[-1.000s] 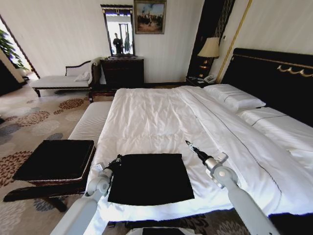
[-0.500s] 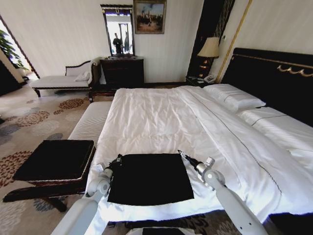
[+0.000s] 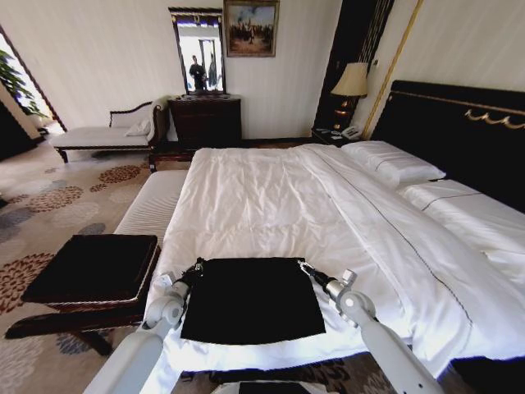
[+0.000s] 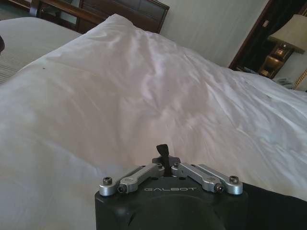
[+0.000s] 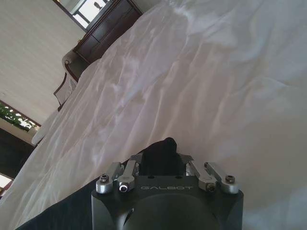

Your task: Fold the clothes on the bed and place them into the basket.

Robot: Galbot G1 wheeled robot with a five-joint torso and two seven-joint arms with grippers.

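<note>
The bed carries the shirt, a flat black rectangle lying near the foot edge, toward the corner nearest the basket, which stands on a dark stand on the floor just beside that corner. Folding looks to be the step in hand: both arms sit at the shirt's far corners. The left end effector is at the far left corner with its fingers drawn narrow together; whether cloth is pinched there I cannot tell. The right end effector is at the far right corner, closing on a bunch of dark cloth that shows between its fingers in the right wrist view. The next move likely calls for both corners to rise together and travel toward the bed's near long side, keeping the cloth level. Beyond the shirt the duvet gives broad open room; the foot edge is close, so little margin lies there.
</note>
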